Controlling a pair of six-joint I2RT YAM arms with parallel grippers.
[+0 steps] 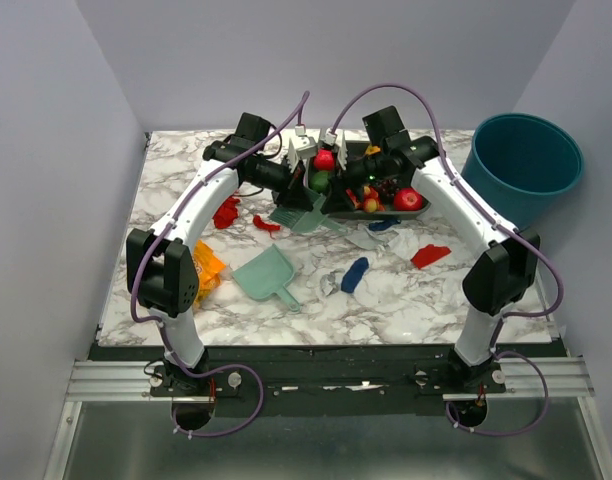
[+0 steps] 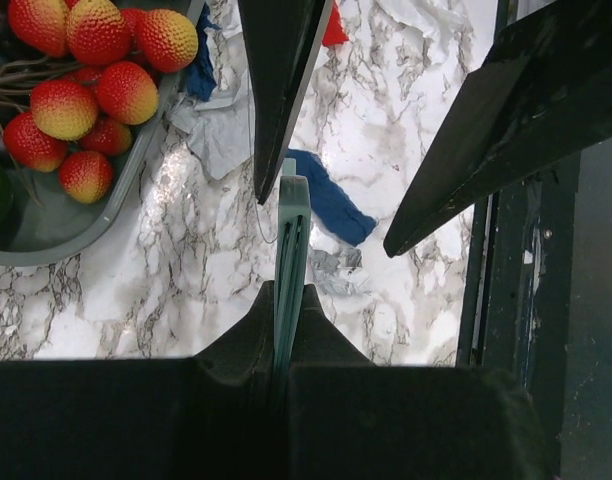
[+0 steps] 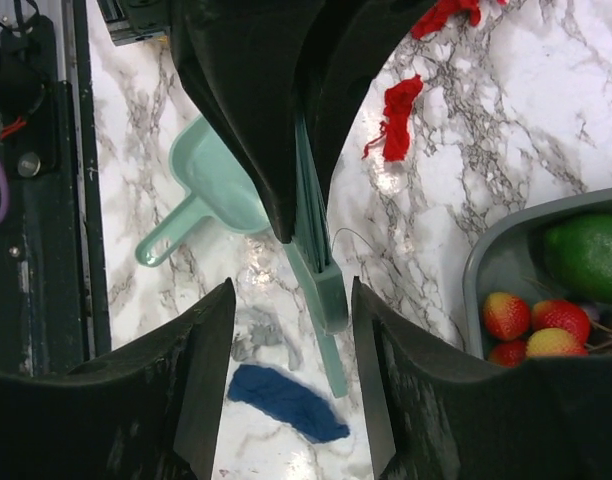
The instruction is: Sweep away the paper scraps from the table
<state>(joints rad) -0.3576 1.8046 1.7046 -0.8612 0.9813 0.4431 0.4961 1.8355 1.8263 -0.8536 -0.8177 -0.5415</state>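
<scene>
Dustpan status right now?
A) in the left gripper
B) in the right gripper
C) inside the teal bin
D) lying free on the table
D: in the top view the mint dustpan lies flat on the table with nothing gripping it, and the right wrist view shows it alone on the marble as well.

Lab booth, blank walls, marble table, aluminium rail
</scene>
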